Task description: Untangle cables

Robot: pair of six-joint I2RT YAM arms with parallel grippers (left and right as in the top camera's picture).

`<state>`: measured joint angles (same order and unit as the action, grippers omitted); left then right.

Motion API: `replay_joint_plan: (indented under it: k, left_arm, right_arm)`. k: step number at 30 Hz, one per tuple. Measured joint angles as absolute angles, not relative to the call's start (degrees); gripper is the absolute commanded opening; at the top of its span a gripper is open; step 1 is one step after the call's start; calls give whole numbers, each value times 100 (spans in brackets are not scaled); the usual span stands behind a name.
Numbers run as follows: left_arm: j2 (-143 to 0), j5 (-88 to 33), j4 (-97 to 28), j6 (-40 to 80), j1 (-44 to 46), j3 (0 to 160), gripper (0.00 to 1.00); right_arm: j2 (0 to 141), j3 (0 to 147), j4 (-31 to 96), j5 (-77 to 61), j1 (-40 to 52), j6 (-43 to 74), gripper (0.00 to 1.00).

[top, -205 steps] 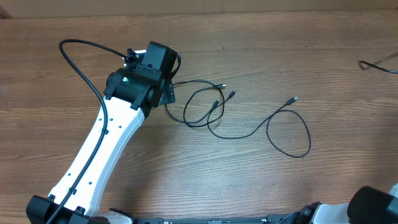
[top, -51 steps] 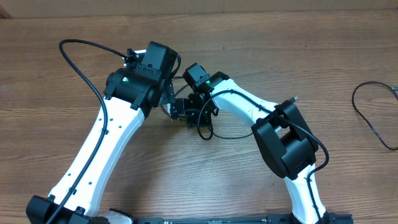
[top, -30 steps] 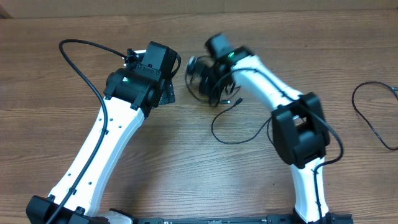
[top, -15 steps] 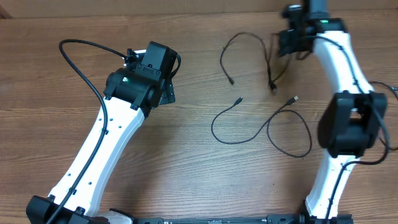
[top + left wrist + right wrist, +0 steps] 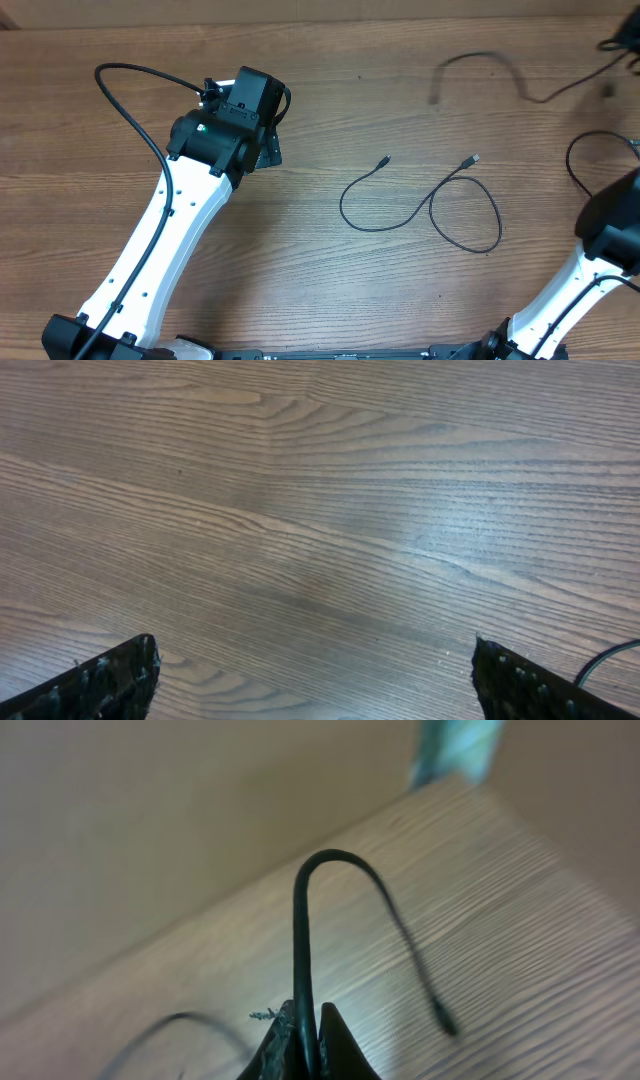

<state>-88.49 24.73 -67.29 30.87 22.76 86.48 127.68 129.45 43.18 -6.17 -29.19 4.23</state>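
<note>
One thin black cable (image 5: 432, 208) lies loose on the wooden table, its two plugs pointing up and apart. A second cable (image 5: 500, 68), blurred, hangs in the air at the far right. My right gripper (image 5: 622, 40) holds it at the frame's top right corner. In the right wrist view the right gripper (image 5: 306, 1042) is shut on this cable (image 5: 302, 935), which arcs up and drops to a plug (image 5: 446, 1018). My left gripper (image 5: 268, 148) is over bare wood left of the cables. Its fingertips (image 5: 112, 678) stand wide apart around nothing.
A black cable loop (image 5: 578, 170) lies at the right edge beside the right arm (image 5: 612, 225). The left arm (image 5: 170, 240) crosses the table's left half with its own thick cable (image 5: 130, 100). A bit of cable (image 5: 612, 656) shows at the left wrist view's lower right.
My right gripper took one cable from the tangle beside the left gripper and swept it up to the far right corner. The other cable stays on the table. The left arm has not moved.
</note>
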Motion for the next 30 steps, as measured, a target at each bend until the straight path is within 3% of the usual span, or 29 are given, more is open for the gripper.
replay_joint_plan:
  k: [9,10,13,16,17,23,30]
  left_arm:
    - [-8849,2473,-6729,3087,2276,8648,100]
    - [-8849,2473,-6731,3087,2276,8648,100]
    - [-8849,2473,-6726,3087,2276,8648,100]
    - [-8849,2473,-6729,3087,2276,8648,100]
    - [-8849,2473,-6729,3087,2276,8648,100]
    - [-8849,2473,-6729,3087,2276,8648,100]
    - [-8849,2473,-6729,3087,2276,8648,100]
  right_arm:
    - [12748,13487,4235,-440,-3179,486,7]
    - [12748,13487,4296,-416,-3175,440,16]
    - [12748,13487,4351,-340,-3173,329,26]
    - [12750,13487,4547,-211,-3173,270,70]
    - [12752,13487,4644,-176,-3173,220,77]
    - [12905,13489,4993,-128,-3173,34,100]
    - [12973,13489,5684,-1667,-3146,-392,100]
